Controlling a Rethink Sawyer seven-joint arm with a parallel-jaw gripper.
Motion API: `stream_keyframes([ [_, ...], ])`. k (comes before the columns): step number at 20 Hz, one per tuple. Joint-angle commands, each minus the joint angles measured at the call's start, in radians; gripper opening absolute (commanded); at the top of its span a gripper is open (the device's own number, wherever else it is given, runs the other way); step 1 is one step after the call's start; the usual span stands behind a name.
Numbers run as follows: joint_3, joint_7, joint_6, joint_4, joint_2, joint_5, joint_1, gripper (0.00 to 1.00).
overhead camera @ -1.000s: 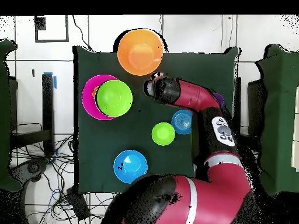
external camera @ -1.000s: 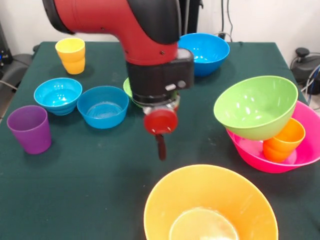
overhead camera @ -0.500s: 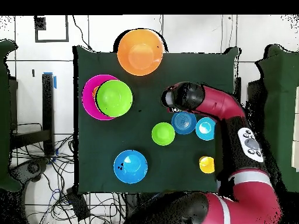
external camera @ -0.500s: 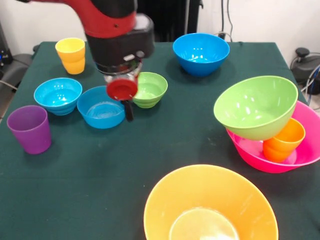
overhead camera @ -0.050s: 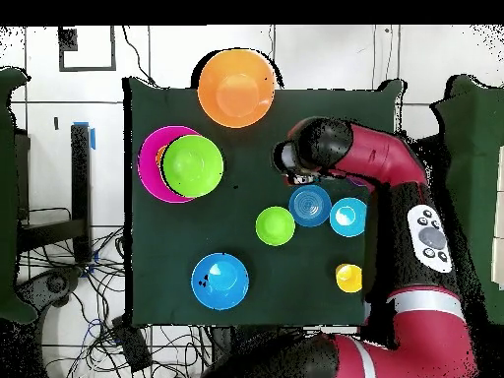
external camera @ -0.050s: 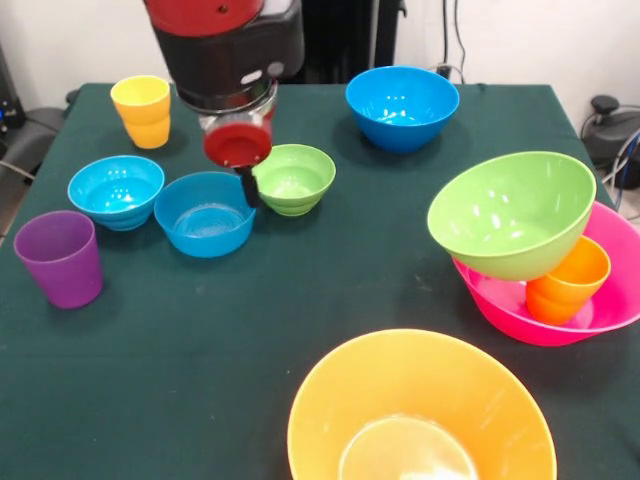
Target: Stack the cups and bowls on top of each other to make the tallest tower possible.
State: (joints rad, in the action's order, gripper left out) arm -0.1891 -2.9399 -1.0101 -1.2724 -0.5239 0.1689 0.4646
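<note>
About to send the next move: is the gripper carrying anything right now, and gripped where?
Nothing is held. The gripper hangs empty above the small blue bowl and small green bowl.

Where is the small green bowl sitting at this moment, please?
In the front view, the small green bowl sits left of centre, just right of the small blue bowl, with the gripper hanging between them.

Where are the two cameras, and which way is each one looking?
Front view: sits across the table, raised, looking down towards the robot; shows the arm's wrist and gripper above the small blue bowl.
Overhead view: hangs above the table, looking straight down; shows the whole red arm.
Both show the green bowl tilted on the orange cup in the pink bowl.
</note>
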Motion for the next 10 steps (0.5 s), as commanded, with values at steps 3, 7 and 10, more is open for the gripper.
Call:
stream_keyframes([
  [3,-0.083,0.226,-0.209,0.140,-0.056,0.035,-0.056,1.00],
  [7,-0.086,0.245,-0.257,0.216,-0.039,0.047,-0.058,1.00],
  [10,-0.088,0.245,-0.285,0.273,-0.022,0.054,-0.068,1.00],
])
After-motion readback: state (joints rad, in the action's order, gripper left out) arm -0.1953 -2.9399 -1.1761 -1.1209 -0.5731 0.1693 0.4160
